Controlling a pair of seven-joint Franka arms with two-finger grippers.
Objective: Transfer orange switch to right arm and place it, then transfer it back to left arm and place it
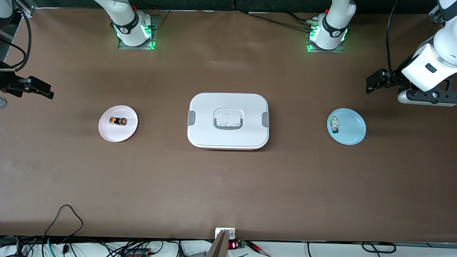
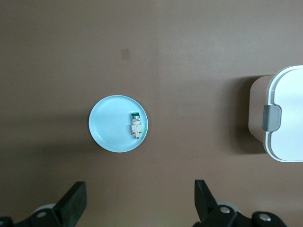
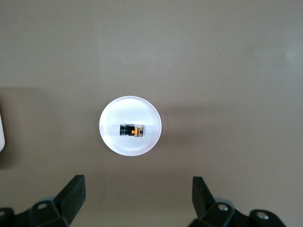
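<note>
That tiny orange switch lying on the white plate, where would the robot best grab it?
Probably across the middle of its round body, coming straight down. The orange switch lies on its side in the white plate, long axis toward the box, so the open right tool could close across its narrow width.

The orange switch [image 1: 117,121], a small black cylinder with an orange body, lies on its side on a white plate [image 1: 107,132] toward the right arm's end of the table. The box [image 1: 228,120], white with grey side latches, a grey-rimmed lid handle and a red bottom edge, sits closed mid-table, well apart from the switch.
</note>
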